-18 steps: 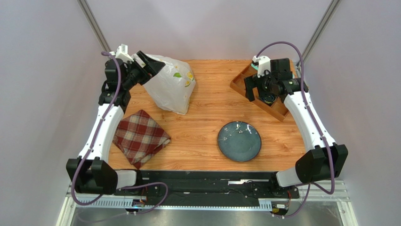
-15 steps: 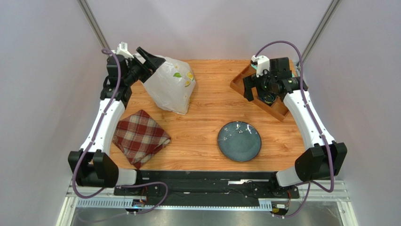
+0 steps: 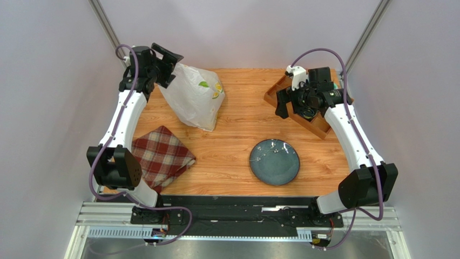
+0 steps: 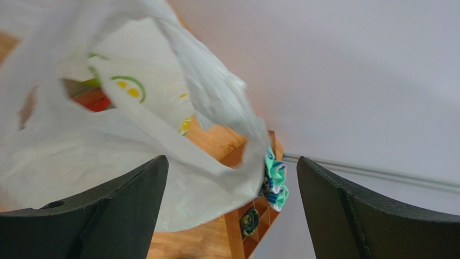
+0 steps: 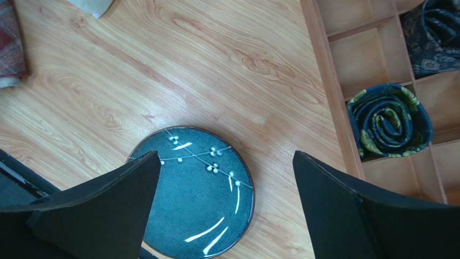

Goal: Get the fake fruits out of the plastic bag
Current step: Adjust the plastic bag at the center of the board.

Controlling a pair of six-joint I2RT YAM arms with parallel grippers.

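**Both grippers spread, bag open on table**

Left gripper (image 3: 170,67): its fingers (image 4: 108,216) are held wide apart, nothing pinched. From the left wrist, the plastic bag (image 4: 81,156) is seen filling the space ahead of and between the fingertips. Contact between the fingers and the film cannot be judged. From above, the gripper is seen raised at the bag's upper left corner, and the bag (image 3: 194,102) rests on the table (image 3: 237,124) below and to the right of the fingers.

Fake fruits (image 4: 93,99): only a red patch and a green patch are made out through the bag's open mouth, ahead of the left-hand finger. Individual fruits cannot be told. None is seen outside the bag.

Plaid cloth (image 3: 162,156): folded flat on the table, well apart from the left fingers, on their near side.

Plate (image 3: 274,162): a dark blue dish is seen lying directly below the right gripper's fingertips in the right wrist view (image 5: 178,216), apart from them.

Right gripper (image 3: 283,105): its fingers (image 5: 351,216) are spread wide and nothing is gripped. It is held above the table, at the left edge of the wooden tray (image 3: 323,127).

Tray: its compartments lie to the right of the right fingers. One rolled sock (image 5: 389,121) is lodged in a compartment just beyond the right-hand finger.
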